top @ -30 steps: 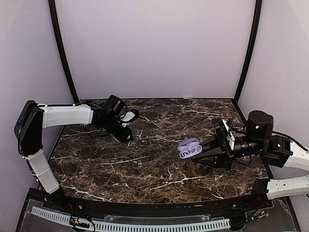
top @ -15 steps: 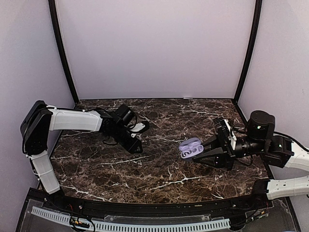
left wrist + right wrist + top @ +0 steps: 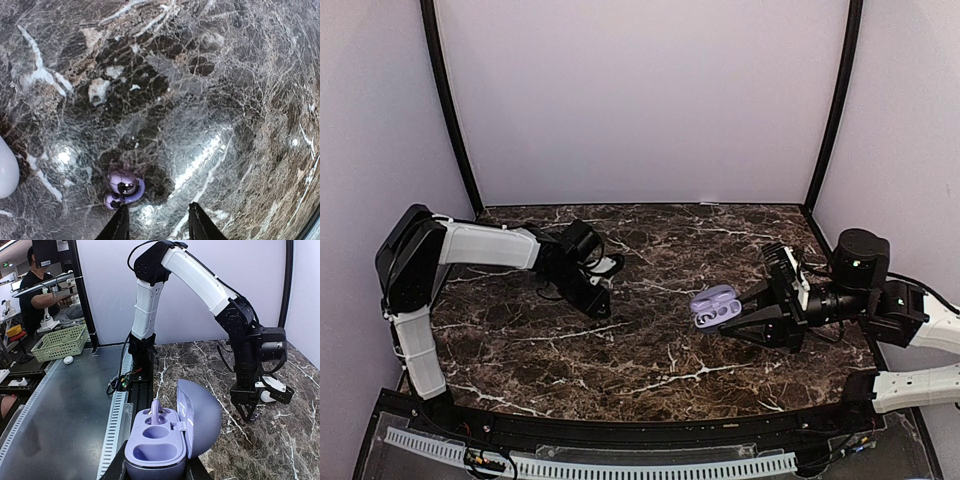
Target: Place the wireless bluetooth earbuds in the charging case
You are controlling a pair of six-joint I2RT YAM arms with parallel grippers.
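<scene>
In the left wrist view, a loose earbud [image 3: 123, 186] lies on the marble bench [image 3: 235, 100] at lower centre-left. It sits just above the frame-left fingertip of the open left claw [image 3: 157, 222], off-centre from the gap, with its two lobes slanting from lower left to upper right. The right claw [image 3: 725, 318], well apart at mid-right, grips the opened charging case [image 3: 160, 440]. The right wrist view shows the wells: the near one is empty and the far one seemingly filled. The overhead view does not show the earbud.

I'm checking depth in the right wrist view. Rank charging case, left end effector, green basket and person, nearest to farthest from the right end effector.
1. charging case, bottom centre.
2. left end effector, right.
3. green basket, far left.
4. person, upper left, behind it.
</scene>
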